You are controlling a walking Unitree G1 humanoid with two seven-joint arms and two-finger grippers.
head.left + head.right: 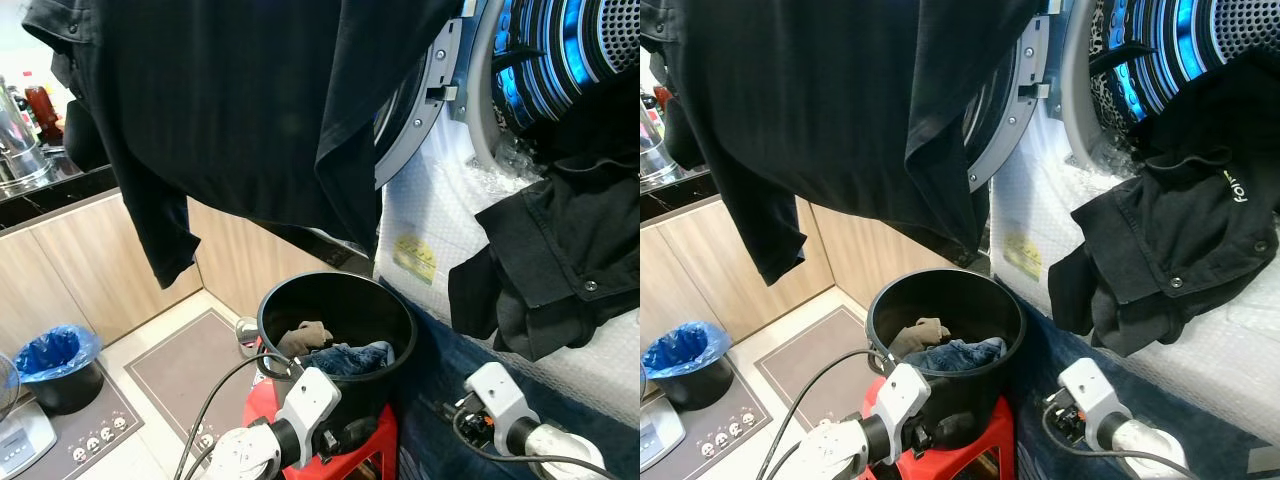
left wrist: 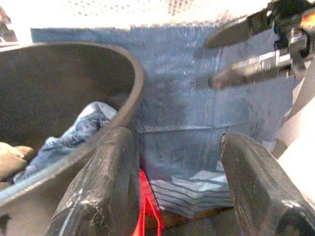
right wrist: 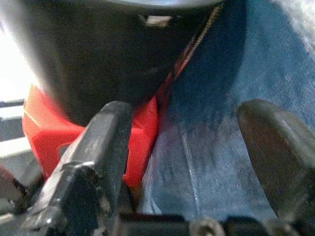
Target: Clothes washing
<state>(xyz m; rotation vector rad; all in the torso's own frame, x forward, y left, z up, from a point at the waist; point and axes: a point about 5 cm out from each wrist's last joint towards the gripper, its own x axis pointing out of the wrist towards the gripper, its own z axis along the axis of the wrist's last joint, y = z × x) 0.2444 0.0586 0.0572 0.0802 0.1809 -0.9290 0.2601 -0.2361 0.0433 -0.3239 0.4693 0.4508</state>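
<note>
A black bucket (image 1: 335,283) stands on a red stool (image 1: 385,440), holding blue jeans (image 1: 355,358) and a brownish garment (image 1: 305,335). A large black shirt (image 1: 250,110) hangs across the top of the head views. Another black garment (image 1: 560,260) spills out of the washer drum (image 1: 570,50), which is lit blue, beside the open door (image 1: 420,110). My left gripper (image 2: 177,191) is open, low beside the bucket's wall (image 2: 74,88). My right gripper (image 3: 187,157) is open too, low between the stool (image 3: 142,132) and a blue cloth (image 3: 226,147). Neither holds anything.
The washer's front is wrapped in white bubble film (image 1: 440,220), with dark blue cloth (image 1: 450,360) below it. A bin lined with a blue bag (image 1: 58,360) and a grey mat (image 1: 190,370) lie on the floor at left. Wooden cabinets (image 1: 80,260) carry a counter with bottles (image 1: 40,105).
</note>
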